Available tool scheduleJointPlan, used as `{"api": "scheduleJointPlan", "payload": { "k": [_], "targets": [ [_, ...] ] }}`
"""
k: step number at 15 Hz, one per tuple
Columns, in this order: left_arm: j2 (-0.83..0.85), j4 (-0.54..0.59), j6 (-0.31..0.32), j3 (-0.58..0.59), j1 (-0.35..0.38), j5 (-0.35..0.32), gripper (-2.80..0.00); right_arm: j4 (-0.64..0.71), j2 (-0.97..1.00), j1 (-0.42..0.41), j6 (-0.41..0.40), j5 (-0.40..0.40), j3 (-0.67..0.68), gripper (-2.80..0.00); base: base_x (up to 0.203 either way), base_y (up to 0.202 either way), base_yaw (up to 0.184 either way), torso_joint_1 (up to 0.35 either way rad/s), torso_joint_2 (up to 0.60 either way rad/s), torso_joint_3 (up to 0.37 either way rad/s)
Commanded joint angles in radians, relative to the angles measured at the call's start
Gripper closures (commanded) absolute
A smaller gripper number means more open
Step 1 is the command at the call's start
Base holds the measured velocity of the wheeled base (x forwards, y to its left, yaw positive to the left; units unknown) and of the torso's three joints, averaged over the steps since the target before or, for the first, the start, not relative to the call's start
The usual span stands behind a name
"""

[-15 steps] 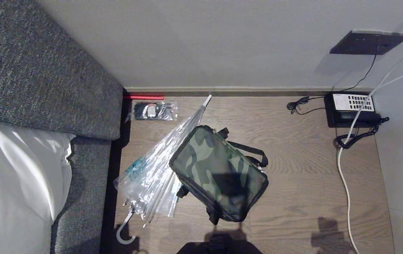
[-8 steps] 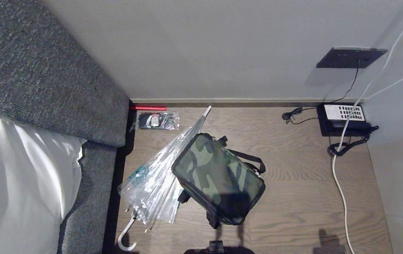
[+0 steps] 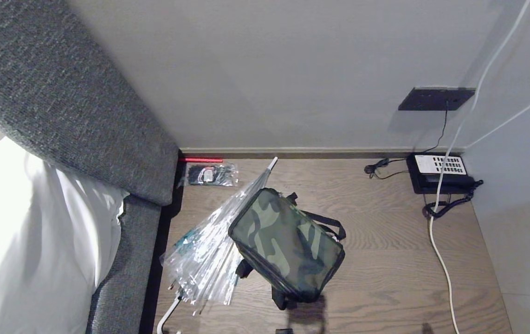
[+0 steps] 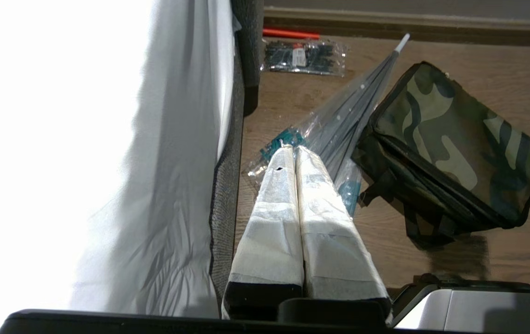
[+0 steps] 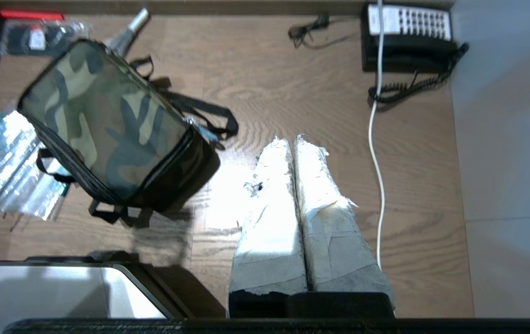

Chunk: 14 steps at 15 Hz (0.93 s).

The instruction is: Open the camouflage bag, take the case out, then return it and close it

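Head view: zipped camouflage bag (image 3: 286, 244) on wooden floor (image 3: 385, 260) beside wrapped umbrella (image 3: 209, 253)

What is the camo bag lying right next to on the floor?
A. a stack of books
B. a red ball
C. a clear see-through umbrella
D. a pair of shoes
C. The camouflage bag sits on the wooden floor with the clear plastic-wrapped umbrella right against its side, its tip pointing toward the wall.

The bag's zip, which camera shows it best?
The right wrist view: the bag shows its shut zip line along the near side and a silvery pull at the corner. The left wrist view shows the black side panels from another angle. The head view mostly shows the camouflage top.
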Motion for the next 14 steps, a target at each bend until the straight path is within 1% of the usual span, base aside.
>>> {"api": "scheduleJointPlan", "payload": {
  "k": [1, 14],
  "targets": [
    [0.001, 0.0, -0.001, 0.0, 0.001, 0.001, 0.0, 0.0, -0.028, 0.0, 0.001, 0.0, 0.002, 0.0, 0.0, 0.0, 0.0, -0.002, 0.0, 0.209],
    [0.001, 0.0, -0.001, 0.0, 0.0, 0.0, 0.0, 0.0, -0.028, 0.0, -0.001, 0.0, 0.002, 0.0, 0.0, 0.0, 0.0, 0.001, 0.0, 0.202]
  ]
}}
